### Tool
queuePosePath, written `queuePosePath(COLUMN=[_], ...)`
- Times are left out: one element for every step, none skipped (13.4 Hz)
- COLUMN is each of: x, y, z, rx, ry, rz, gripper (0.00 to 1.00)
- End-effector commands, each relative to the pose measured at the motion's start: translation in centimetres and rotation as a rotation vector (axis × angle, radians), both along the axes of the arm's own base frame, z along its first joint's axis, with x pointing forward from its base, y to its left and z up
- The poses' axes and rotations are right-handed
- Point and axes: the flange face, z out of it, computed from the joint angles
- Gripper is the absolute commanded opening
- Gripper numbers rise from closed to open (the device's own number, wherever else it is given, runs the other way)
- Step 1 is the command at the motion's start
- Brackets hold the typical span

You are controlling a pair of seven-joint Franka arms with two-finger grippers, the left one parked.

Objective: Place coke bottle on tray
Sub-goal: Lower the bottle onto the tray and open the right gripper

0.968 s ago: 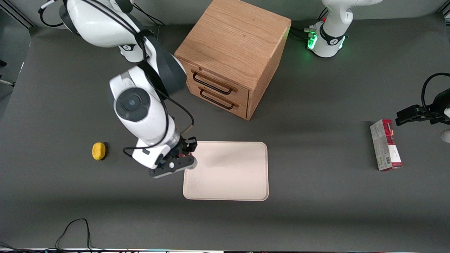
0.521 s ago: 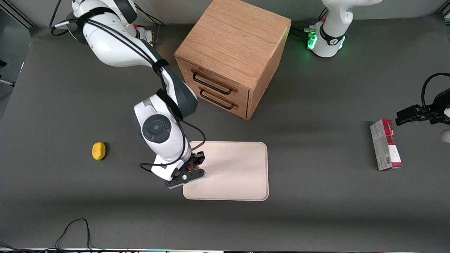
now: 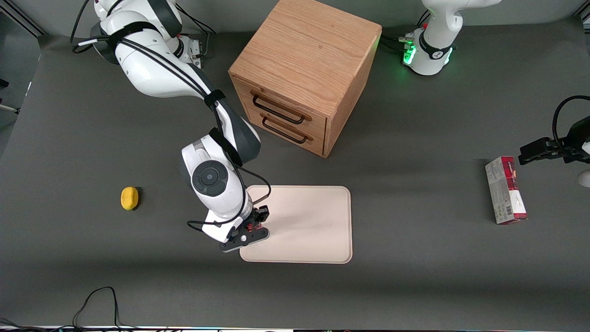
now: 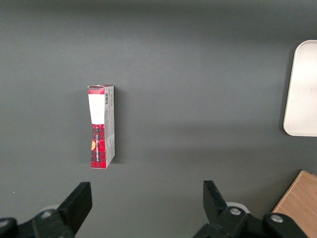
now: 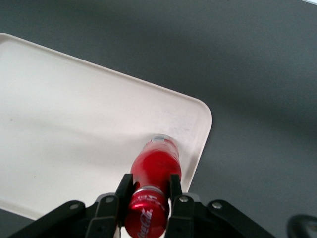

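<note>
Already the carrying part looks close to finished: the gripper [image 3: 252, 226], seen in the lower centre-left of the front frame, hangs over the tray [image 3: 313, 230] at the corner nearest the camera on the working arm's end, and it is clamped on the coke bottle [image 5: 154, 173] just under the red cap. In the wrist view the bottle hangs upright from the fingers [image 5: 174, 184], its clear base low over the tray's pale surface close to the rounded corner and rim; whether the base is actually touching cannot be told. What is left, by my reading, is the last bit of lowering, letting go, and lifting clear. Since the bottle sits so near the rim, it could tip when set down. Elsewhere, the yellow object [image 3: 129, 198] lies at mid-left of the front frame, the wooden drawer box [image 3: 304, 74] stands at upper centre, and the red-and-grey carton [image 3: 505, 190] rests at the right edge.
</note>
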Motion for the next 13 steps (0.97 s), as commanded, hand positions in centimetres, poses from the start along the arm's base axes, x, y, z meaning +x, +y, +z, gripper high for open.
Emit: queuePosePath(x=[0.4, 0.4, 0.4, 0.4, 0.4, 0.4, 0.4, 0.2, -0.1, -0.7, -1.2, -1.8, -2.9], y=[-0.1, -0.1, 0.0, 0.0, 0.0, 0.0, -0.1, 0.0, -0.1, 0.1, 0.0, -0.2, -0.2], z=[0.1, 0.0, 0.0, 0.0, 0.0, 0.6, 1.1, 1.7, 3.0, 4.6, 6.6, 9.1, 12.1], rx=[-0.008, -0.006, -0.004, -0.003, -0.002, 0.001, 0.000, -0.003, -0.011, -0.020, -0.024, -0.029, -0.038], ry=[-0.034, -0.031, -0.032, -0.030, -0.030, -0.034, -0.034, -0.031, -0.020, -0.007, -0.004, 0.002, 0.001], rz=[-0.009, -0.015, -0.014, -0.016, -0.015, -0.013, -0.013, -0.013, -0.015, -0.012, -0.012, -0.015, -0.010], gripper=[0.16, 0.34, 0.65, 1.00, 1.00, 1.00, 1.00, 1.00, 1.00, 1.00, 1.00, 1.00, 1.00])
